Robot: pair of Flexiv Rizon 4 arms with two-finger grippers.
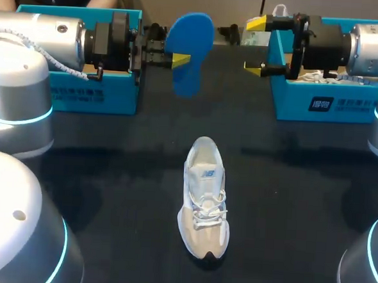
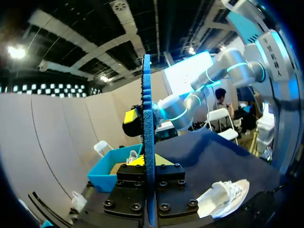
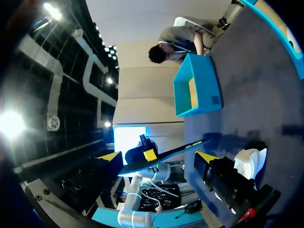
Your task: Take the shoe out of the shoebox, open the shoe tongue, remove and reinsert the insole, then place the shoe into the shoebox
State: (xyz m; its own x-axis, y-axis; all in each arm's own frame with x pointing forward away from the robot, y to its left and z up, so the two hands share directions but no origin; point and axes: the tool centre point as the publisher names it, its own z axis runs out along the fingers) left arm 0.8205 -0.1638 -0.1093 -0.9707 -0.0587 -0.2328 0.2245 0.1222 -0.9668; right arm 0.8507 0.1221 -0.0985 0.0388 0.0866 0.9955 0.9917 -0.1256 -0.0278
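The left claw (image 1: 180, 59) clamps a flat blue foam insole (image 1: 192, 36) at mid-length, on edge. The right claw (image 1: 254, 47), wide open and empty, faces it nearby. Likely light and bendy: pinch flat faces. The white mesh sneaker (image 1: 204, 200) lies on the black counter (image 1: 302, 187) below both claws.

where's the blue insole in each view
Head view: insole held in the air by the left tool, beyond the shoe.
Left wrist view: edge-on, clamped in the left tool.
Right wrist view: thin dark strip ahead of the open right tool.
Shared landmark: the white shoe.
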